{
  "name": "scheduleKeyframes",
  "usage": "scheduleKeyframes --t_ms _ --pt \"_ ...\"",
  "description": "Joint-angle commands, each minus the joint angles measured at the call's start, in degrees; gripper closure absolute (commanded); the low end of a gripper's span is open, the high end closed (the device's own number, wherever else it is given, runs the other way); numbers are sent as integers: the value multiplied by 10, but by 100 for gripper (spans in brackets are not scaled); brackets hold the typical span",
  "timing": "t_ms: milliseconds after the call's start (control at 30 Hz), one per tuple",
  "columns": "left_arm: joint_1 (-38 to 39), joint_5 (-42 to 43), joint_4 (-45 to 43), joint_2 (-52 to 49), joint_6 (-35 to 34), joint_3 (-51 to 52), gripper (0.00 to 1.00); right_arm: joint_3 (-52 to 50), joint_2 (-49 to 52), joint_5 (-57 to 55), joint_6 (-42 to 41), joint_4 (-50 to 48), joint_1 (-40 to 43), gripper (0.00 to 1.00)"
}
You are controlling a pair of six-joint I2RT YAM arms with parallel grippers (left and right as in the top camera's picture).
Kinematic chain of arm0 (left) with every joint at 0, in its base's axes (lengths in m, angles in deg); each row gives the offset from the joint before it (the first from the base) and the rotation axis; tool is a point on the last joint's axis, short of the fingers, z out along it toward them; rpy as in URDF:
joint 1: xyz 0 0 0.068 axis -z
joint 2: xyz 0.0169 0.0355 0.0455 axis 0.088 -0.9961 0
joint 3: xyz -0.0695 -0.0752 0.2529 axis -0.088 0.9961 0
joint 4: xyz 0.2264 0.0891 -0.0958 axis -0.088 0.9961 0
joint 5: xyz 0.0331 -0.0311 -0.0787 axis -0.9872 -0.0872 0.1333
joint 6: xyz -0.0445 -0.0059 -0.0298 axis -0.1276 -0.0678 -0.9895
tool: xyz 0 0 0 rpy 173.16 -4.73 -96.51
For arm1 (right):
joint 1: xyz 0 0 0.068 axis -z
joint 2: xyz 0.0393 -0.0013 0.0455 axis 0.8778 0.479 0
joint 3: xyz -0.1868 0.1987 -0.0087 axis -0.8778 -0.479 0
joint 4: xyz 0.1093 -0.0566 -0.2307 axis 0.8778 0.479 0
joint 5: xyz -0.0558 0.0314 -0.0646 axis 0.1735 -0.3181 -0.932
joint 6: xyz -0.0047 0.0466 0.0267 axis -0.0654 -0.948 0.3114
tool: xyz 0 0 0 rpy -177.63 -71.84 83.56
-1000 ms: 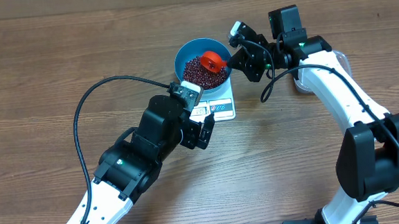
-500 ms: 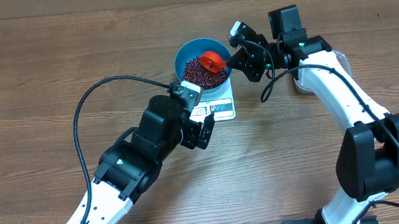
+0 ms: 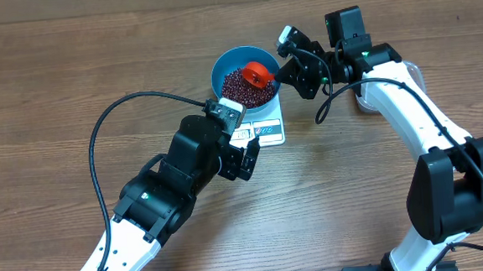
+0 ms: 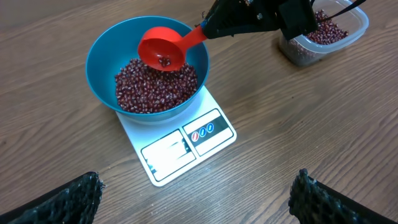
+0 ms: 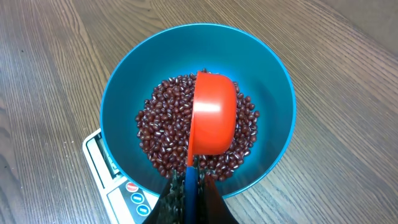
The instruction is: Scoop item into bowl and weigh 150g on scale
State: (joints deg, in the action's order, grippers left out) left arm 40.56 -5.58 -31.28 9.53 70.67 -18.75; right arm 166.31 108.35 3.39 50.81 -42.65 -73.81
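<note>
- Our left hand (image 4: 196,200) hangs spread wide and empty near the scale (image 4: 180,149).
- The beans (image 5: 161,127) lie in the bowl (image 5: 124,81) on the scale.
- Our right hand (image 5: 186,200) pinches the scoop (image 5: 211,115); if it rests on the heap, the reading could be false.
- The left wrist and overhead views show the tub (image 4: 323,37).

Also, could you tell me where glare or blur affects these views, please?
Right wrist view: a white glare patch sits on the scoop, while the beans and bowl are sharp. Left wrist view: the scale display is washed out and unreadable, and the jaws in the bottom corners look dark and blurred. Overhead view: evenly lit and sharp, with no strong glare.
</note>
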Motion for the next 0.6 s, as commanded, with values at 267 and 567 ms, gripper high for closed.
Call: scheduleKeyframes --t_ms 267,567 --pt "-2 5 -6 1 4 3 0 15 -19 -35 -9 -1 -3 96" --pt "-2 5 -10 1 4 3 1 14 -19 -8 -11 -1 -4 96"
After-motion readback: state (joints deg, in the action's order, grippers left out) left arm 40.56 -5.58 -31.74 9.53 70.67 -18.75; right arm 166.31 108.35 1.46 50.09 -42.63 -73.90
